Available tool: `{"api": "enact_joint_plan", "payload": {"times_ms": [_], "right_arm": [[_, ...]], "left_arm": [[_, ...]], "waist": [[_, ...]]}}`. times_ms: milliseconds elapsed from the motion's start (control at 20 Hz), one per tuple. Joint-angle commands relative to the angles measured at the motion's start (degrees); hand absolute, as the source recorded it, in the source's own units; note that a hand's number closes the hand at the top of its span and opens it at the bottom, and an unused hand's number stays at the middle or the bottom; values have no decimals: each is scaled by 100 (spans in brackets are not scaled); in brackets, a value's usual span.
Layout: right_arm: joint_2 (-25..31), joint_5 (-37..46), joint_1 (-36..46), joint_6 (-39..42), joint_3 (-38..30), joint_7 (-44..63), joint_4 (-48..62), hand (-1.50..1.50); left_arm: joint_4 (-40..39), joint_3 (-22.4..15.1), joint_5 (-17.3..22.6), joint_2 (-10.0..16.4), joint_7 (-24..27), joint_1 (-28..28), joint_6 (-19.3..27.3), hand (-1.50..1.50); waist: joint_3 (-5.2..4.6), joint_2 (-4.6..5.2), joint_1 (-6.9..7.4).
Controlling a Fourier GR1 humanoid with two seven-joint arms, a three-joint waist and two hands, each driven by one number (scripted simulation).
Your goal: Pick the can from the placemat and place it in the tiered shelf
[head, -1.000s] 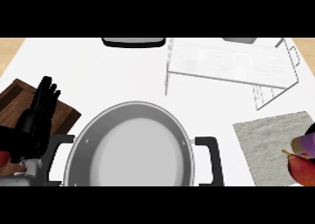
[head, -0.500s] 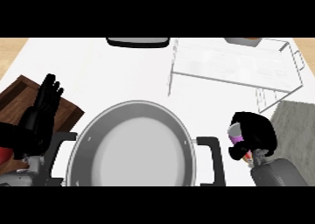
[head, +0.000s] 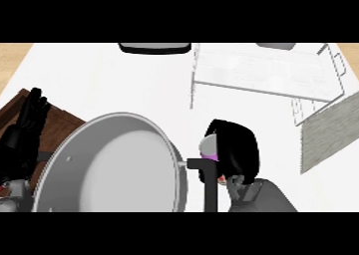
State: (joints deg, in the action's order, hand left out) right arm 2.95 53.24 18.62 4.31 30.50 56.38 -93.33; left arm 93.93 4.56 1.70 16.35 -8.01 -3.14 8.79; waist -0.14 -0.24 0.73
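White table [head: 101, 74] spreads under everything here. The can is off the placemat, near the table's middle, held in my right hand.

The grey metal pan [head: 116, 169] is the largest thing, toward the near left corner. Its bottom shows plain grey, and the near edge of the view cuts off its rim. Its black handle [head: 210, 187] sticks out on the right, just beside the can.

The wire tiered shelf [head: 270, 74] stands toward the far right corner, its tiers pale and see-through. The can is well short of it.

The grey placemat [head: 341, 124] lies at the right edge, partly out of view and apart from my right hand.

A brown wooden board [head: 63, 117] sits at the left edge, partly under the pan's rim and partly behind my left hand.

My left hand [head: 24, 134] rests over that board, fingers [head: 35, 104] straight and held together, pointing toward the far edge.

My right hand [head: 238, 149] has its fingers [head: 245, 137] curled round the can [head: 210, 148]. They hide most of it, leaving only a pale and purple sliver on the pan's side.

Two dark shapes [head: 154, 48] at the far edge are cut off, and I cannot tell what they are.
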Motion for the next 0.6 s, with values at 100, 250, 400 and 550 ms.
{"api": "enact_joint_plan", "payload": {"times_ms": [100,250,400,550], "right_arm": [[-283,124,910,-760,126,1290,-963,150],[-286,755,1059,-529,39,1875,-1607,150],[-288,1054,1506,-232,-191,2261,-1737,150],[-290,1301,1832,549,-403,2489,-1859,150]], "left_arm": [[308,-261,174,-433,2,84,-17,0],[90,-296,-14,-558,68,-60,183,0],[157,-205,62,-539,-160,-205,205,0],[337,-310,81,-548,-147,72,70,0]], "waist": [[9,-25,8],[4,-46,-163],[6,-30,-127],[5,-35,-87]]}}
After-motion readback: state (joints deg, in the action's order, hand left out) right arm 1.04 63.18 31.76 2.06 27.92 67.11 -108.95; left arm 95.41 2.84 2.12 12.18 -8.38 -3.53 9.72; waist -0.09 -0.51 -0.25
